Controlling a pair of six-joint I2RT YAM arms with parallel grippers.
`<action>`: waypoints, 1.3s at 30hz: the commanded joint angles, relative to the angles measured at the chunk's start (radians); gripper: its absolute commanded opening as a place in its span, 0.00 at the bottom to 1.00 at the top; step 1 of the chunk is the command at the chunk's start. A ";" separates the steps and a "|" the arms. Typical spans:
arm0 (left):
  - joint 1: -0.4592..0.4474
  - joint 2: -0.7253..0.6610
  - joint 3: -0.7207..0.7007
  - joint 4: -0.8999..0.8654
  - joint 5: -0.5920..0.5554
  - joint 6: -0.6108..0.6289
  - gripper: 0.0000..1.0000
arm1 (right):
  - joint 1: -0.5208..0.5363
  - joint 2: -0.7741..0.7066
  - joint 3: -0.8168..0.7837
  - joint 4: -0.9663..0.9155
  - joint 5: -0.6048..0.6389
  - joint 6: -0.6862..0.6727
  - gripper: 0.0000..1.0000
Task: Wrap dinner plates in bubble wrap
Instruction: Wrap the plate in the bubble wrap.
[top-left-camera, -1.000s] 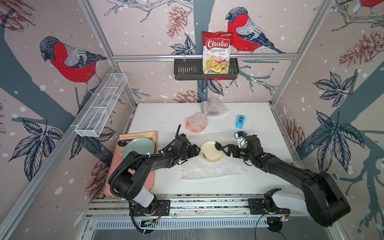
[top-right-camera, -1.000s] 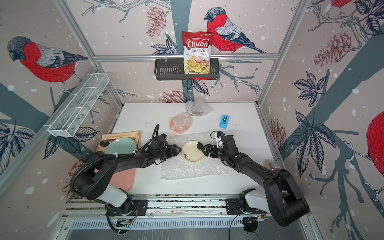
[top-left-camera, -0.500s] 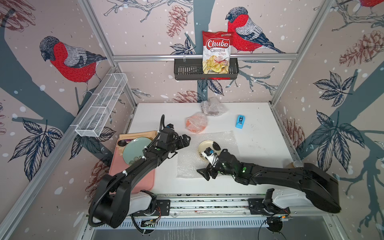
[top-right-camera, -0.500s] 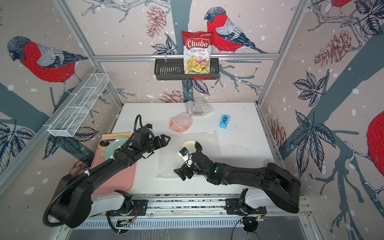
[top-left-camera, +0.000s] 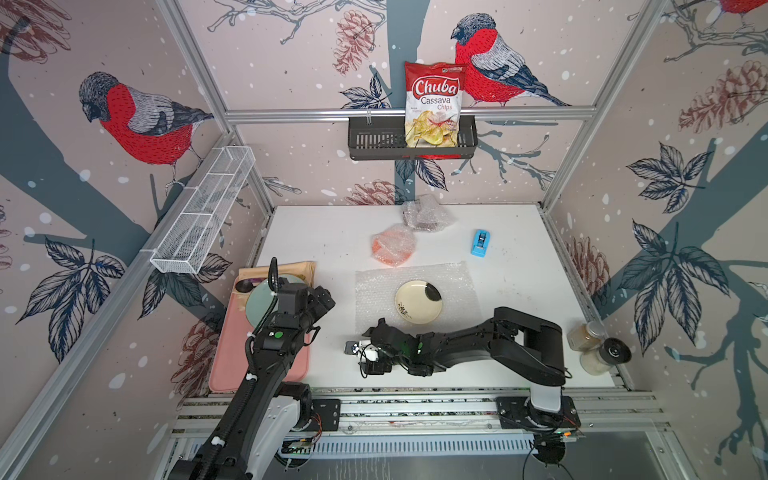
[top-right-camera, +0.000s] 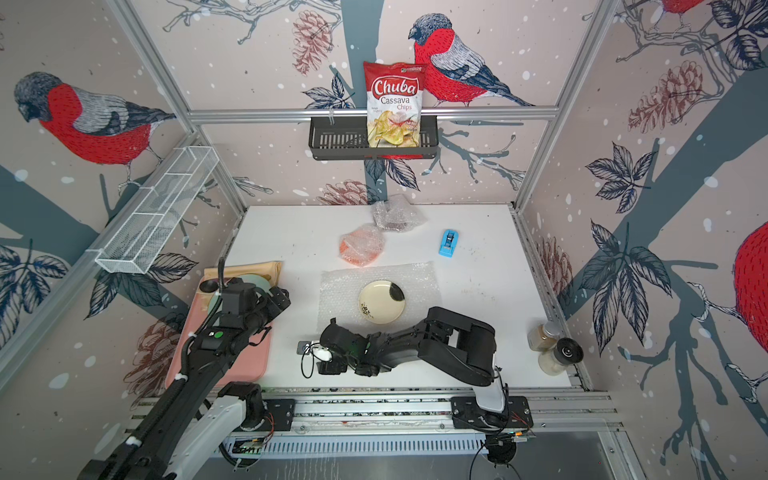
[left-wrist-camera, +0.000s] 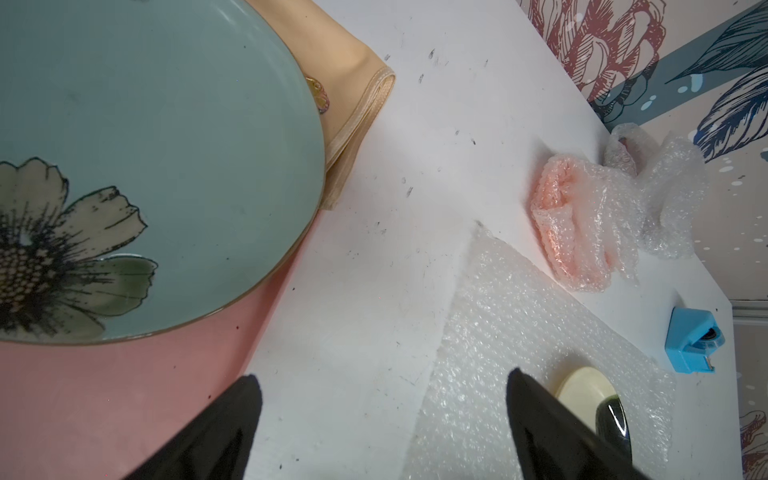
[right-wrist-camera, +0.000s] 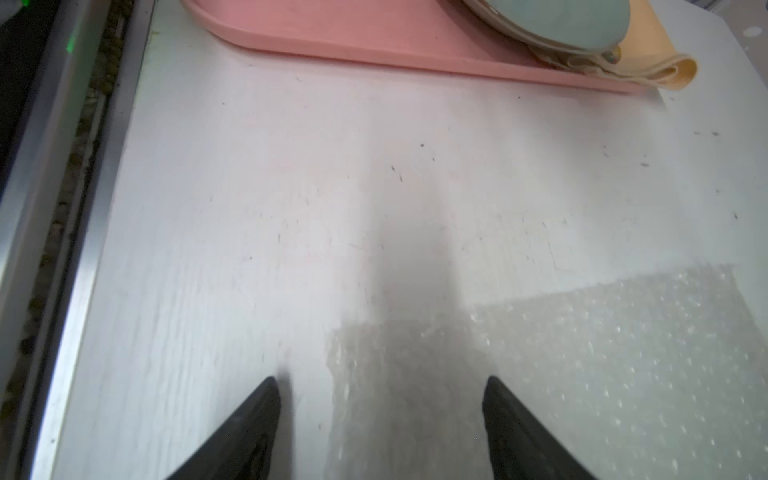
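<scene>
Cream plate (top-left-camera: 418, 301) sits unwrapped in the middle of a flat bubble wrap sheet (top-left-camera: 457, 282) mid-desk (top-left-camera: 519, 257). Right hand (right-wrist-camera: 381, 381) is low at the sheet's near corner, jaws apart, nothing pinched. Left hand (left-wrist-camera: 381, 374) is wide open and empty, near the pink tray (top-left-camera: 266, 361).

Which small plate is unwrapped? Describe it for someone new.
Near the middle of the white tabletop lies a flat sheet of clear bubble wrap. On it sits a small round cream plate with a dark blotch. Unlike the bubble-wrapped orange plate and the darker wrapped bundle behind it, it is uncovered, and smaller than the pale green plate on the pink tray.
</scene>
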 joint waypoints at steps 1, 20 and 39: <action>0.003 0.003 -0.005 -0.025 -0.016 -0.003 0.96 | 0.011 0.063 0.025 -0.100 0.068 -0.075 0.59; -0.100 0.021 -0.043 0.094 0.093 -0.064 0.97 | -0.318 -0.310 -0.057 -0.091 -0.198 0.412 0.00; -0.579 0.730 0.474 0.203 0.345 0.226 0.58 | -0.842 -0.093 -0.011 0.105 -0.758 0.646 0.00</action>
